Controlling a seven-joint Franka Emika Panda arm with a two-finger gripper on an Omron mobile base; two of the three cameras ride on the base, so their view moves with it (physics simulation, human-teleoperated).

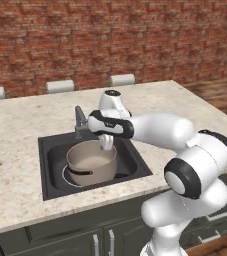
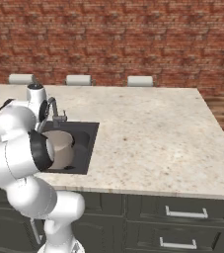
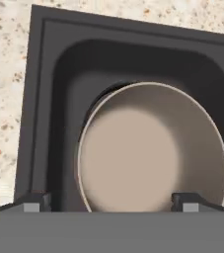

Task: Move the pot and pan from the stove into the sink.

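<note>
My gripper (image 1: 106,143) hangs just above the sink (image 1: 55,185), over the far rim of the pot (image 1: 91,161), on the faucet (image 1: 79,120) side of the basin. In the hand view my two fingertips (image 3: 33,201) stand wide apart, one at each lower corner, with the pot's beige inside between them and nothing clamped: the pot sits free in the sink, upright, its dark side handle facing the front wall of the basin. Under the pot, against the sink floor, I can make out a pale curved rim with black inside it, which I take to be the pan (image 1: 68,176), so both pieces look to be in the basin. The stove lies somewhere away from the sink. I judge this to be the release at the end of the pot's placing, with the task at or very near its finish. What the next move calls for is a straight lift clear of the pot's rim, keeping my fingers spread so neither catches the wall or the faucet on the way up.
</note>
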